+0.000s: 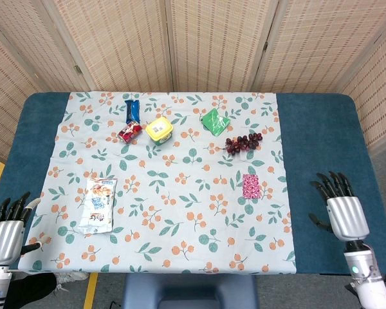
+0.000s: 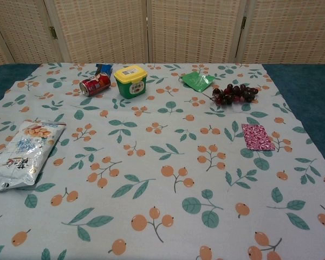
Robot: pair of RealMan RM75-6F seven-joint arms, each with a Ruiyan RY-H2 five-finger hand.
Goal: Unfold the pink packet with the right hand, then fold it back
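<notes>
Right hand, head view: the silver-and-black right hand [image 1: 342, 211] sits over the bare blue part of the desk [image 1: 321, 138], past the right edge of the cloth, fingers spread and holding nothing.
Left hand, head view: the left hand [image 1: 5, 230] is at the lower left corner, off the cloth, fingers apart and empty.
Pink packet, head view: the small flat pink patterned foil packet [image 1: 250, 186] lies on the leaf-and-orange printed tablecloth [image 1: 180, 212], well apart from the right hand, just below the bunch of dark red grapes [image 1: 244, 142].
Packet state, head view: it reads as a compact rectangle; whether it is folded or opened out I cannot tell at this size.
Risk, head view: if a step is left, the reach back is long, and a thin packet flat on cloth gives the fingers little edge; they could slide it toward the grapes or bunch the cloth instead of lifting a flap.
Hands, chest view: neither hand shows here.
Pink packet, chest view: it lies flat on the right side of the cloth, near the grapes and the green foil pouch [image 2: 198, 80].
Risk, chest view: with the hand outside this view, its approach height cannot be judged from here, so a blind press could crease the packet wrongly.
</notes>
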